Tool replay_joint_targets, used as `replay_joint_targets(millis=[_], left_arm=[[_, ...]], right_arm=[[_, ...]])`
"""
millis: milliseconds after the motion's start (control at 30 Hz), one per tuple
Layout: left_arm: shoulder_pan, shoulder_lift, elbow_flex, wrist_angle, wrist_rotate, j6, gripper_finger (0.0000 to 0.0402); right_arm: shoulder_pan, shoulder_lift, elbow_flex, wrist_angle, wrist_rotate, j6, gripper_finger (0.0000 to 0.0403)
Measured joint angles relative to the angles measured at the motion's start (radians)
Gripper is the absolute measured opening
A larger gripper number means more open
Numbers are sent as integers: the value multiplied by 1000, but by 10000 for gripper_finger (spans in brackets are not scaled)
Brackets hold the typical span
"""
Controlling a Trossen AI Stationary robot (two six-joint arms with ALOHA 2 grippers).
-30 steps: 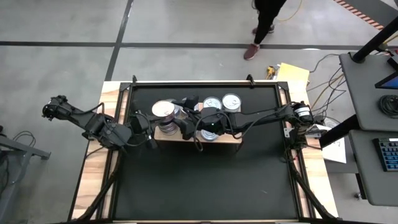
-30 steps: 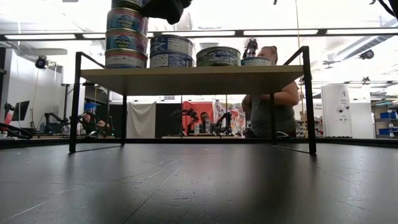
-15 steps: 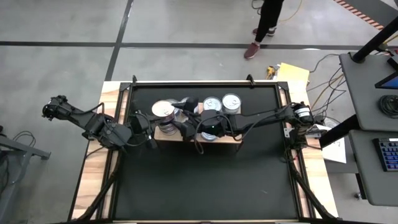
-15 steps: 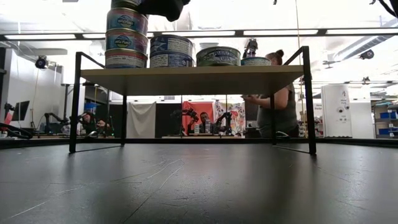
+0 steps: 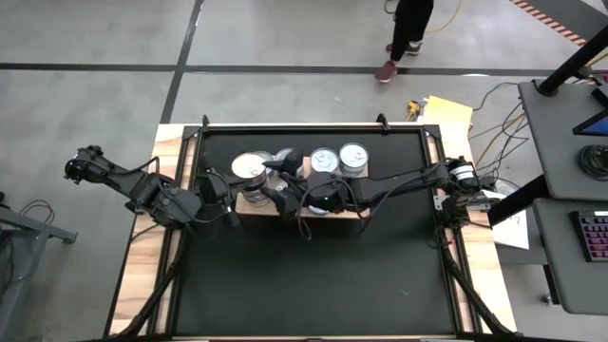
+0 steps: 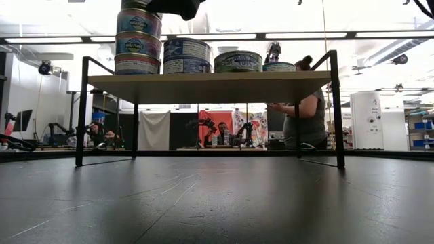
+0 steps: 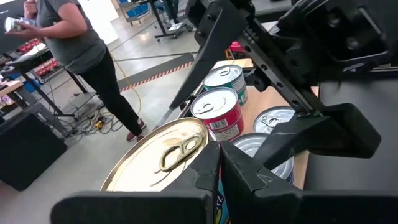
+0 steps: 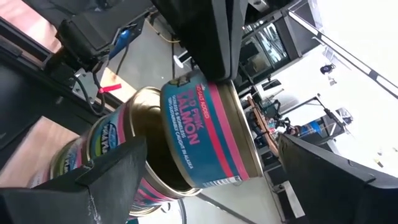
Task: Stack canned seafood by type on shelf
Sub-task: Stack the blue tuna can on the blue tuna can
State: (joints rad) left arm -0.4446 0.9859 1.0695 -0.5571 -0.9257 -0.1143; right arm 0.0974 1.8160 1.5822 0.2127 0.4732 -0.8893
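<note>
On the light-wood shelf (image 5: pixel 350 213) stands a tall stack of canned seafood (image 6: pixel 137 44) at its left end. The stack's top tin (image 8: pixel 205 130) has a blue and pink salmon label and a gold pull-tab lid (image 7: pixel 158 155). My right gripper (image 8: pixel 177 109) reaches in level from the table's right, open, one finger above that top tin and the other lower. A two-high stack (image 6: pixel 186 55) and single tins (image 5: pixel 325 160) (image 5: pixel 354 155) stand further right. My left gripper (image 5: pixel 231 198) hovers shut just left of the tall stack, holding nothing. My right gripper has one finger (image 8: pixel 211 43) above the top tin's lid and the other (image 8: pixel 118 171) lower, by the tins beneath it, coming in level from the table's right. The tin stays on the stack. Whether the fingers touch it I cannot tell.
The shelf stands on a black frame with posts (image 6: pixel 83 108) (image 6: pixel 337 102). The black mat (image 5: pixel 304 275) in front of it is free room. One person stands behind the table (image 6: pixel 302 112), and their legs (image 5: pixel 404 38) show beyond the far edge.
My right gripper has edged a little toward the table's left edge, closer in around the tall stack, with its finger gap unchanged. The tins have kept their places.
</note>
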Motion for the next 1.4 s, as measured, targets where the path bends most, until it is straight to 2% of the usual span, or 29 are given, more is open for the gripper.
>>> replay_joint_targets(millis=[367, 633, 900, 1400], left_arm=[[0, 0, 0, 0, 0, 0, 0], [0, 0, 0, 0, 0, -7, 0], [0, 2, 0, -9, 53, -37, 0], [0, 8, 0, -9, 71, -97, 0]], right_arm=[[22, -2, 0, 0, 6, 0, 354], [44, -14, 0, -1, 81, 20, 354], [61, -75, 0, -117, 104, 185, 354], [67, -187, 0, -379, 96, 484, 354]])
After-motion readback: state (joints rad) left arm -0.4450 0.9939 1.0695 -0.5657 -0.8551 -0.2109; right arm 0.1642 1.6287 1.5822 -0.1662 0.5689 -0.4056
